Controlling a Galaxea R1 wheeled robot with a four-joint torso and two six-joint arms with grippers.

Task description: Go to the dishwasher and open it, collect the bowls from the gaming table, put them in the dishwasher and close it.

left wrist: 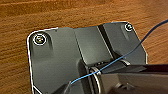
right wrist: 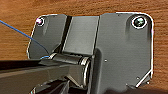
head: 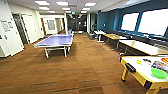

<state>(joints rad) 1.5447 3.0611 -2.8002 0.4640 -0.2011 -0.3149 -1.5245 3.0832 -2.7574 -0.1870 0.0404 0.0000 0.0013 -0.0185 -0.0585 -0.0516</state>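
**Beside the gaming table, bowls not yet collected**

At the head view's lower right stands the gaming table [head: 140, 75], yellow-sided with a white top. On it, the green bowl [head: 159, 73] sits near the corner closest to the robot; the smaller pale bowl [head: 139, 61] lies farther along the same counter. A blue ping-pong table [head: 55, 40] stands well apart from the gaming table, across the brown floor [head: 82, 72].

Both wrist views look down on the floor past the robot's own plates; whether either arm's fingers are apart or together, I cannot tell.

Judged from this, the collecting step is in hand: the next move calls for closing in on the gaming table and reaching the nearer green bowl.
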